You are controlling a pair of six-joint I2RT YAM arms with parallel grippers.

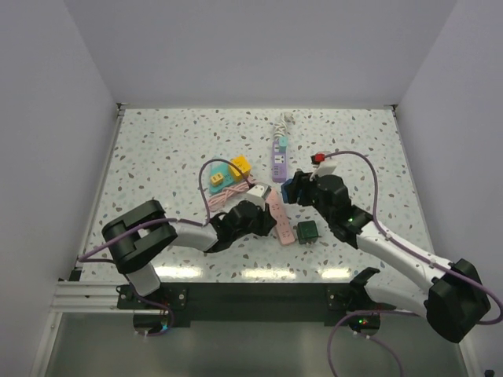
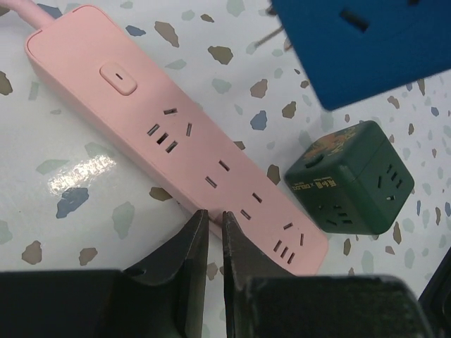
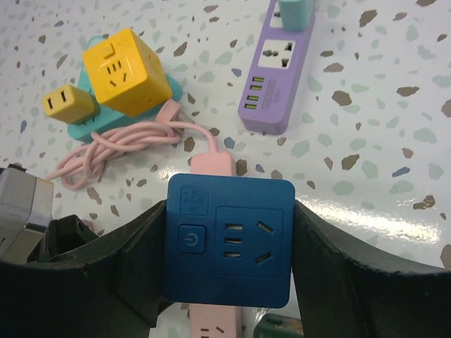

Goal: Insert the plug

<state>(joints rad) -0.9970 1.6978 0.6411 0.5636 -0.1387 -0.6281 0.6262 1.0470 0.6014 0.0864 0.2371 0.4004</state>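
My right gripper (image 3: pixel 229 243) is shut on a blue cube plug adapter (image 3: pixel 229 239), held above the pink power strip (image 2: pixel 190 148). The blue cube (image 1: pixel 289 191) hangs just right of the strip's far end in the top view; its metal prongs show in the left wrist view beside its blue body (image 2: pixel 366 49). The pink strip (image 1: pixel 279 220) lies flat on the table. My left gripper (image 2: pixel 211 217) is shut and empty, its tips at the strip's near long edge; in the top view it (image 1: pixel 263 221) sits just left of the strip.
A dark green cube socket (image 1: pixel 307 232) sits right of the pink strip's near end. A purple power strip (image 1: pixel 280 155), a yellow cube (image 1: pixel 240 166), a small yellow plug on a teal base (image 1: pixel 217 180) and the coiled pink cord (image 3: pixel 120 144) lie behind.
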